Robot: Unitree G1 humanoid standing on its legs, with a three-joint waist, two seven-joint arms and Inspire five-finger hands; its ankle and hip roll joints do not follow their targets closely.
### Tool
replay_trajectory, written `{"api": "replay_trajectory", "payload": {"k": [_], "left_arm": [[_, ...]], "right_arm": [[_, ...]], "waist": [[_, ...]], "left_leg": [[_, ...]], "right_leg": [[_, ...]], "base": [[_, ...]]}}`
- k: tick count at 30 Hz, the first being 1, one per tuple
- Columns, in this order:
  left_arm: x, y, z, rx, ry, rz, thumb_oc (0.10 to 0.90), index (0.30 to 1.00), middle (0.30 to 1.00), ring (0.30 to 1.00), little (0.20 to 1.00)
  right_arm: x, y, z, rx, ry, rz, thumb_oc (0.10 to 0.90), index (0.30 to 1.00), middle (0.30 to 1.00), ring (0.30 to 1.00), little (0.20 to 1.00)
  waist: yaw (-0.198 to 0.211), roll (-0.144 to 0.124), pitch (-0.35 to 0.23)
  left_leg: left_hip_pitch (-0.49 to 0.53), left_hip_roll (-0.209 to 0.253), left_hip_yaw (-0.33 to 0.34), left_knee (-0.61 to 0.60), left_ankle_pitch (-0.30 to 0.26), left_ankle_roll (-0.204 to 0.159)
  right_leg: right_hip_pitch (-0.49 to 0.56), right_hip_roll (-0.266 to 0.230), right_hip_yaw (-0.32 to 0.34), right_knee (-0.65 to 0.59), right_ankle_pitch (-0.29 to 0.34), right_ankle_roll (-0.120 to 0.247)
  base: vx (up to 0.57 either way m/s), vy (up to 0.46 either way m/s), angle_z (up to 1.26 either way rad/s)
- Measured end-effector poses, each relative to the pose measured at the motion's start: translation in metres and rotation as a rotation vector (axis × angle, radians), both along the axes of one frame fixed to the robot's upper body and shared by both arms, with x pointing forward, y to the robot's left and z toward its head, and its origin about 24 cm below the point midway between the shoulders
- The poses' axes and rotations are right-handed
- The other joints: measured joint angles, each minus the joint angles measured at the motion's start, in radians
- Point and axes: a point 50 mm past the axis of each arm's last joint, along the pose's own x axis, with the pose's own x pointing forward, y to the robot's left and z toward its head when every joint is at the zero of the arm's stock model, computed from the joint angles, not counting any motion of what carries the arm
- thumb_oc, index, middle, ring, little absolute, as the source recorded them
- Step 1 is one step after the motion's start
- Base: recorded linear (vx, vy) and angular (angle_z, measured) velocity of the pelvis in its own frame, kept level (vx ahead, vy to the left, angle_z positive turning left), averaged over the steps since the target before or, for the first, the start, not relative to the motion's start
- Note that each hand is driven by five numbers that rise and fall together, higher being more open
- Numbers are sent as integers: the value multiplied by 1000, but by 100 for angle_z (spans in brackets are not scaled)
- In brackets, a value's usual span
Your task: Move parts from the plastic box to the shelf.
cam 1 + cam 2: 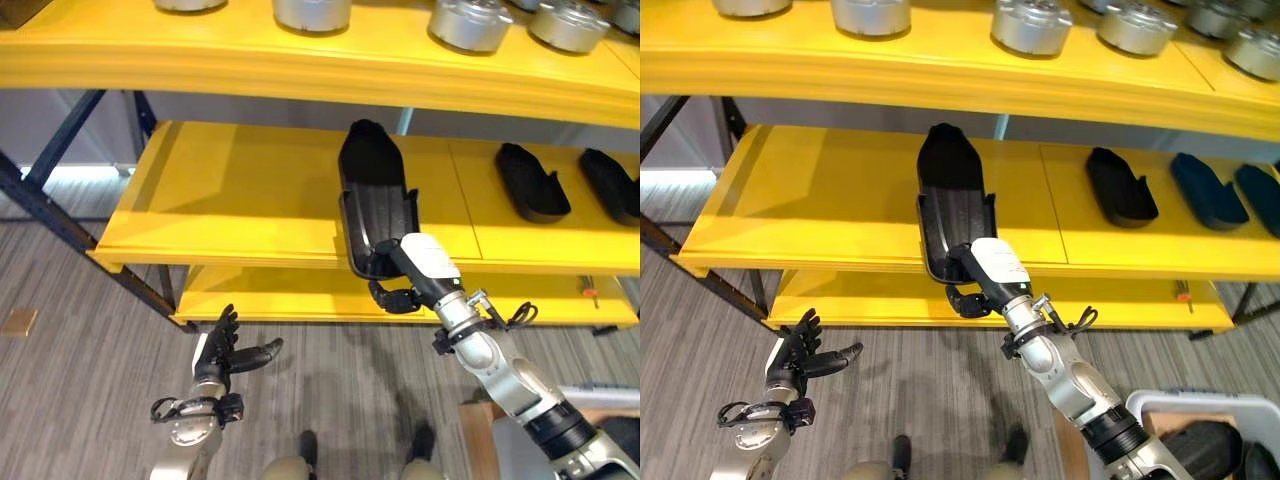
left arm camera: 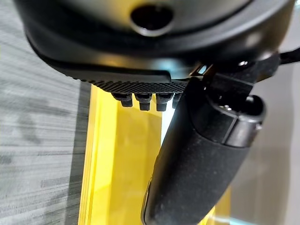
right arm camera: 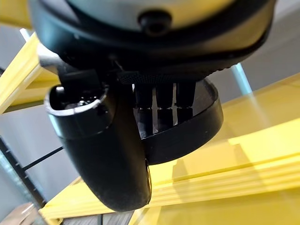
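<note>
Right hand: fingers inside the near end of the black part, thumb outside beneath it, gripping it. The near end overhangs the front edge of the middle shelf; the rest of the part is held above the shelf surface, directly beyond the fingers. Long axis runs near to far, leaning slightly left at the far end; open hollow faces up. Judgement: the coming move is a push along that axis, then release. Similar black parts lie well apart to the right. Plastic box sits near right. Left hand hangs low at near left, fingers spread, empty, farther from the part.
</note>
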Motion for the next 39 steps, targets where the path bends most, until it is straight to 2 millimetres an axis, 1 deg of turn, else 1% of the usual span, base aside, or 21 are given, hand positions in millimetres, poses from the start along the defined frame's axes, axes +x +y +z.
{"api": "replay_trajectory", "payload": {"k": [1, 2, 5, 6, 7, 10, 11, 14, 15, 17, 18, 21, 22, 24, 27, 29, 30, 32, 34, 36, 39], "left_arm": [[-4, -2, -3, -11, 12, 2, 900, 1000, 1000, 1000, 1000], [-9, -5, -8, -26, 33, -3, 900, 1000, 1000, 1000, 1000], [-15, -6, -11, -37, 49, -19, 900, 1000, 1000, 1000, 1000], [-16, -7, -12, -39, 50, -25, 900, 1000, 1000, 1000, 1000], [-16, -8, -12, -43, 50, -35, 900, 1000, 1000, 1000, 1000], [-16, -8, -11, -46, 50, -40, 900, 1000, 1000, 1000, 1000], [-16, -9, -11, -47, 49, -41, 900, 1000, 1000, 1000, 1000], [-14, -10, -9, -49, 38, -48, 900, 1000, 1000, 1000, 1000], [-14, -11, -9, -50, 34, -50, 900, 1000, 1000, 1000, 1000], [-9, -12, -6, -52, 22, -57, 900, 1000, 1000, 1000, 1000], [-9, -13, -6, -52, 19, -58, 900, 1000, 1000, 1000, 1000], [-6, -12, -3, -79, 7, -49, 900, 1000, 1000, 1000, 1000], [-3, -12, 0, -78, -8, -55, 900, 1000, 1000, 1000, 1000], [-1, -12, 3, -71, -20, -63, 900, 1000, 1000, 1000, 1000], [-1, -8, 4, -49, -16, -77, 900, 1000, 1000, 1000, 1000], [0, -7, 6, -43, -23, -79, 900, 1000, 1000, 1000, 1000], [1, -7, 7, -42, -28, -81, 900, 1000, 1000, 1000, 1000], [4, -10, 9, -68, -39, -107, 900, 1000, 1000, 1000, 1000], [4, -11, 9, -67, -40, -120, 900, 1000, 1000, 1000, 1000], [7, -12, 11, -68, -50, -127, 900, 1000, 1000, 1000, 1000], [8, -10, 13, -61, -56, -127, 900, 1000, 1000, 1000, 1000]], "right_arm": [[1, -1, 1, -5, -1, -1, 400, 300, 300, 300, 300], [3, -3, -1, -14, 9, -8, 400, 300, 300, 300, 300], [5, -9, -4, -26, 37, -20, 400, 300, 300, 300, 300], [6, -10, -4, -29, 40, -24, 400, 300, 300, 300, 300], [7, -12, -4, -26, 48, -28, 400, 300, 300, 300, 300], [9, -12, 0, -25, 38, -26, 400, 300, 300, 300, 300], [13, -11, 5, -36, 20, -18, 400, 300, 300, 300, 300], [21, -11, 14, -55, -6, -21, 400, 300, 300, 300, 300], [28, -10, 19, -68, -20, -21, 400, 300, 300, 300, 300], [35, -10, 24, -81, -30, -30, 400, 300, 300, 300, 300], [37, -10, 25, -83, -28, -34, 400, 300, 300, 300, 300], [46, -8, 27, -103, -19, -35, 400, 300, 300, 300, 300], [54, -9, 33, -124, -27, -49, 400, 300, 300, 300, 300], [63, -12, 41, -122, -34, -75, 400, 300, 300, 300, 300], [71, -18, 44, -123, -20, -113, 400, 300, 300, 300, 300], [78, -21, 52, -115, -27, -135, 400, 300, 300, 300, 300], [81, -24, 56, -114, -37, -155, 400, 300, 300, 300, 300], [93, -39, 70, -94, -43, -230, 400, 300, 300, 300, 300], [97, -46, 78, -91, -51, -261, 400, 300, 300, 300, 300], [103, -59, 96, -82, -80, -317, 400, 300, 300, 300, 300], [107, -71, 113, -73, -104, -370, 400, 300, 300, 300, 300]], "waist": [[-2, 12, 1], [-8, 34, 5], [-4, 38, 6], [-6, 44, 10], [-8, 52, 15], [-6, 66, 23], [-7, 82, 33], [-12, 103, 41], [-11, 117, 43], [-9, 129, 50], [1, 134, 53], [14, 147, 60], [18, 161, 69], [34, 177, 78], [47, 189, 84], [56, 192, 86], [55, 195, 88], [66, 209, 96], [69, 218, 101], [68, 236, 114], [72, 245, 124]], "left_leg": [[-15, 19, -15, 7, 4, -10], [-23, 55, -42, 1, 17, -31], [-23, 106, -74, -22, 35, -64], [-23, 124, -86, -27, 42, -75], [-22, 149, -93, -36, 45, -83], [-24, 177, -94, -44, 47, -85], [-26, 192, -92, -49, 49, -87], [-32, 201, -93, -52, 57, -91], [-45, 204, -92, -53, 64, -99], [-60, 205, -95, -55, 69, -104], [-63, 205, -98, -55, 78, -111], [-74, 207, -104, -55, 79, -113], [-87, 206, -112, -55, 81, -114], [-100, 205, -114, -54, 82, -114], [-101, 204, -116, -56, 82, -113], [-115, 203, -116, -54, 82, -113], [-123, 202, -116, -54, 83, -114], [-141, 198, -118, -53, 86, -112], [-149, 193, -127, -52, 88, -110], [-166, 186, -135, -52, 93, -108], [-177, 184, -142, -53, 94, -108]], "right_leg": [[4, 18, -5, -6, -9, -8], [10, 58, -7, -6, -22, -22], [21, 106, -32, -8, -66, -47], [25, 124, -38, -8, -70, -54], [26, 148, -46, -6, -79, -67], [13, 176, -46, 2, -90, -86], [6, 187, -46, 13, -96, -94], [-13, 191, -48, 38, -107, -100], [-36, 191, -48, 60, -113, -100], [-54, 191, -49, 70, -115, -102], [-58, 191, -52, 74, -117, -104], [-77, 188, -54, 94, -130, -105], [-91, 186, -57, 106, -135, -104], [-110, 181, -59, 124, -142, -105], [-116, 178, -62, 143, -158, -103], [-137, 174, -61, 159, -164, -102], [-148, 172, -61, 163, -165, -102], [-167, 166, -62, 175, -168, -101], [-176, 160, -65, 183, -171, -99], [-188, 152, -71, 187, -172, -98], [-198, 149, -79, 193, -176, -97]], "base": [[70, -268, 35], [67, -259, 47], [47, -167, 27], [35, -123, 16], [34, -120, 13], [8, -94, -3], [-16, -86, -8], [-34, -51, -1], [-27, -44, 3], [-27, -42, 4], [-38, -39, 6], [-24, -12, 4], [-24, -12, 8], [-32, -4, 6], [-28, 1, 6], [-24, 5, -1], [0, 0, 0], [-39, 11, 5], [-22, 12, 8], [-8, 6, 11], [1, 4, 8]]}}
